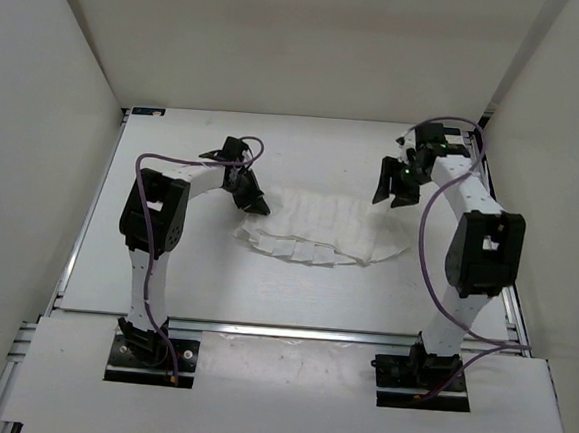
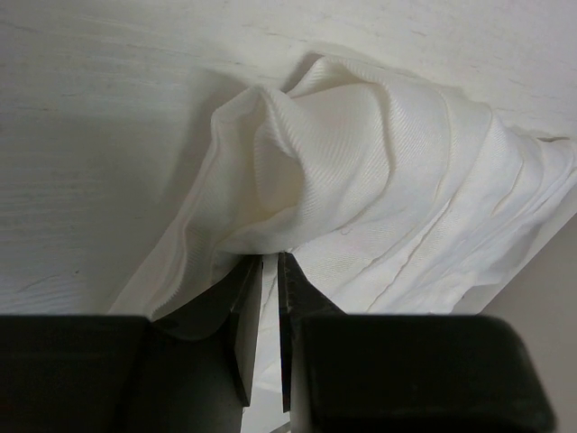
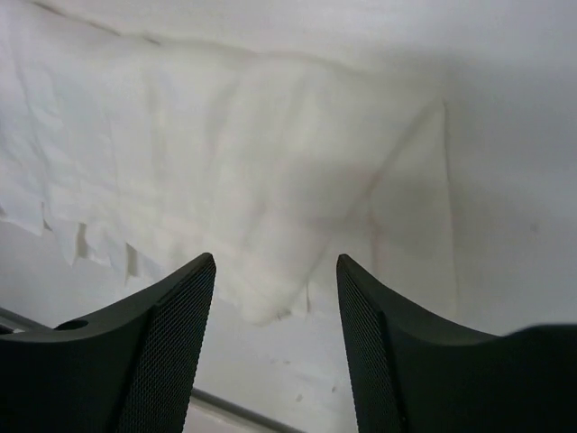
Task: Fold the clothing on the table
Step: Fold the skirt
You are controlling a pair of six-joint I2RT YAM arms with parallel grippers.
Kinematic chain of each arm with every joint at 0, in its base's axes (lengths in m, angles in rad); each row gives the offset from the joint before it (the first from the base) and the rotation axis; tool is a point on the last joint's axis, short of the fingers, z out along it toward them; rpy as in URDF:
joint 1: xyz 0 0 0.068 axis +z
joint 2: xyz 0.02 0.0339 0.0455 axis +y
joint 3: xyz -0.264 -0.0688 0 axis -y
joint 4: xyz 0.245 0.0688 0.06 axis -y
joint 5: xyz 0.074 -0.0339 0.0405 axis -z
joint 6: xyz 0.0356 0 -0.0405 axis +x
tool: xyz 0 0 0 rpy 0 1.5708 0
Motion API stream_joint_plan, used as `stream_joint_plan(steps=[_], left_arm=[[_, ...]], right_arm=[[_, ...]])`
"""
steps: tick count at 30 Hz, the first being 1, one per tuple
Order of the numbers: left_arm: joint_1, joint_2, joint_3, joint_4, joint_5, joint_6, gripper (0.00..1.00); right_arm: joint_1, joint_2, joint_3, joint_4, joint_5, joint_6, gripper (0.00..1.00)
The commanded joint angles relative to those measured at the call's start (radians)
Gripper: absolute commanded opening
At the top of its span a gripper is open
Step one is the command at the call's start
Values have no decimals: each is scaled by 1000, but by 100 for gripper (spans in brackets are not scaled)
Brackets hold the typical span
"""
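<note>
Overhead, we count two arms (image 1: 154,216), one piece of clothing (image 1: 319,229) and two purple cables (image 1: 423,237). Only two markings appear, small dark labels (image 1: 147,111) at the far left and far right corners of the table (image 1: 214,281), and they are too small for us to read. The clothing lies crumpled across the middle of the table, between the arms, with a row of pleat ends along its near edge. The left gripper (image 1: 253,204) sits at the garment's left end; in its wrist view we find the two fingers (image 2: 248,307) pressed close, pinching a fold of white cloth that bunches into a peak just beyond them. Their bases are cut off by the dark housing. The right gripper (image 1: 397,190) hangs over the garment's far right corner, its fingers (image 3: 180,316) spread apart with nothing between them; the cloth lies flat below. In that view the garment's left part runs out of frame, and we find its creases blurred
</note>
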Motion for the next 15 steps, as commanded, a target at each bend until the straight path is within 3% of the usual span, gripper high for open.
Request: stream_joint_plan(steps=[1, 2, 6, 15], left_arm=[[17, -70, -26, -1, -35, 12, 25], [23, -62, -28, -4, -42, 12, 25], [51, -47, -11, -24, -35, 26, 25], [77, -34, 43, -75, -46, 60, 25]], right_arm=[[-83, -72, -148, 14, 0, 2, 65], [-91, -77, -196, 28, -16, -3, 72], [-94, -129, -312, 107, -39, -24, 73], [-114, -68, -311, 227, -144, -43, 73]])
